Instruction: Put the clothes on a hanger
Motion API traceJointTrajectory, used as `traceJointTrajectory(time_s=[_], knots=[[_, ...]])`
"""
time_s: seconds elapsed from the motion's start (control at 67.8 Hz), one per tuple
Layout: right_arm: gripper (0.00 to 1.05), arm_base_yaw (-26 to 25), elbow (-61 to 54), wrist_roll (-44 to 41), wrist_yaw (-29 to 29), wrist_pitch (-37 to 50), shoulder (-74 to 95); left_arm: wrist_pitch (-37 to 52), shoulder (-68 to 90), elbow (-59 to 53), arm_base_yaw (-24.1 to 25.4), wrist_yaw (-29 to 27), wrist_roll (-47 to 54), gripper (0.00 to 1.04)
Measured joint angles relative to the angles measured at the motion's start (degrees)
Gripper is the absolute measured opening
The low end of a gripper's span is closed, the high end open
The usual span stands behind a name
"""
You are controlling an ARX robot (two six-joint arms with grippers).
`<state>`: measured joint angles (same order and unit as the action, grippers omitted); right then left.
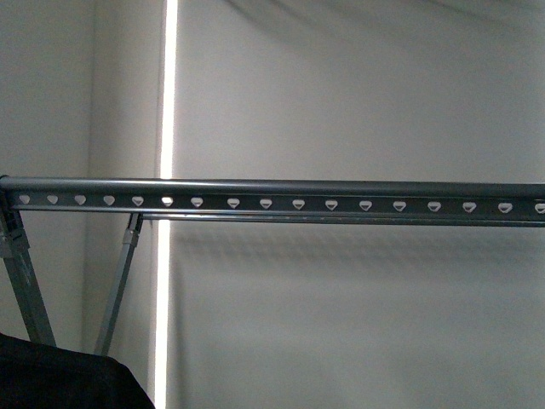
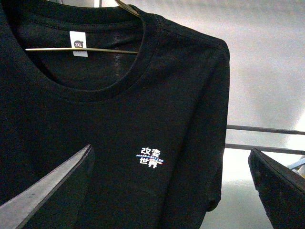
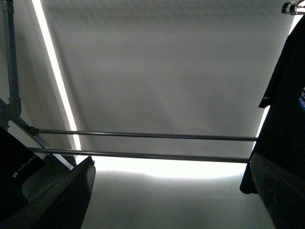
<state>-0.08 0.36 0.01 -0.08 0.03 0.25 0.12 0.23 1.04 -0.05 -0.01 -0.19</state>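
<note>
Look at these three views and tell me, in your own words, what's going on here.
A two-armed robot is partway through hanging a black T-shirt on a grey clothes rack. The left wrist view shows the shirt draped on a thin wire coat hanger, with the left gripper open in front of it. The right gripper is open too, holding nothing, facing the rack's lower bars. In the front view its heart-punched rail carries nothing in the stretch shown.

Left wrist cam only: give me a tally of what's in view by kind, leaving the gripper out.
Black T-shirt: 1
Gold-coloured coat hanger: 1
Grey rack bars: 2
Total: 4
</note>
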Motion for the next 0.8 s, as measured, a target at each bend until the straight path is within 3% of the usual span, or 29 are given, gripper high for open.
traceJointTrajectory(time_s=[0.693, 0.796], knots=[[0.97, 0.0, 0.0, 0.0, 0.0, 0.0, 0.0, 0.0, 0.0, 0.0, 0.0, 0.0, 0.0, 0.98], [0.97, 0.0, 0.0, 0.0, 0.0, 0.0, 0.0, -2.2, 2.2, 0.8, -1.7, -3.1, 0.0, 0.98]])
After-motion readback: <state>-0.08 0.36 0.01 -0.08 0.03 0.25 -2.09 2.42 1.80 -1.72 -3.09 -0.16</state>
